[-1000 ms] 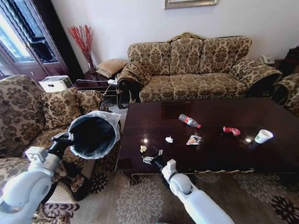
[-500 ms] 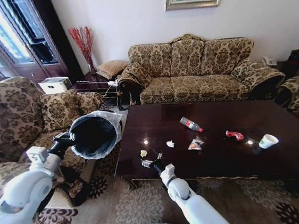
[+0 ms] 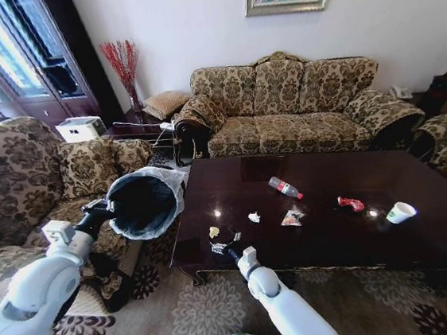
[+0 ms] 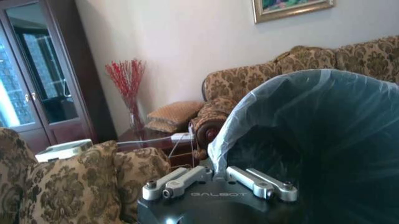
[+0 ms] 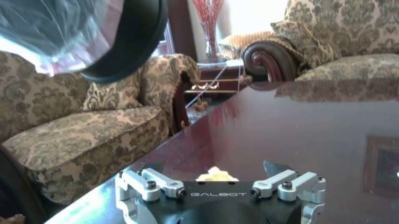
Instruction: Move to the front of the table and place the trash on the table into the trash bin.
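Right wrist view: yellow scrap (image 5: 216, 174) between the right end effector's (image 5: 215, 169) spread fingers.

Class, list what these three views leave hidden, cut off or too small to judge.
- Small yellow scrap, right wrist view: lower part hidden behind the right tool's body.
- Round black bag-lined trash bin, left wrist view: cut off by the frame edge.
- Crumpled red wrapper, head view: too small to identify.

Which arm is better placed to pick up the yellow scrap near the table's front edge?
Right. The right gripper hangs open just before the yellow scrap, while the left gripper is shut on the trash bin.
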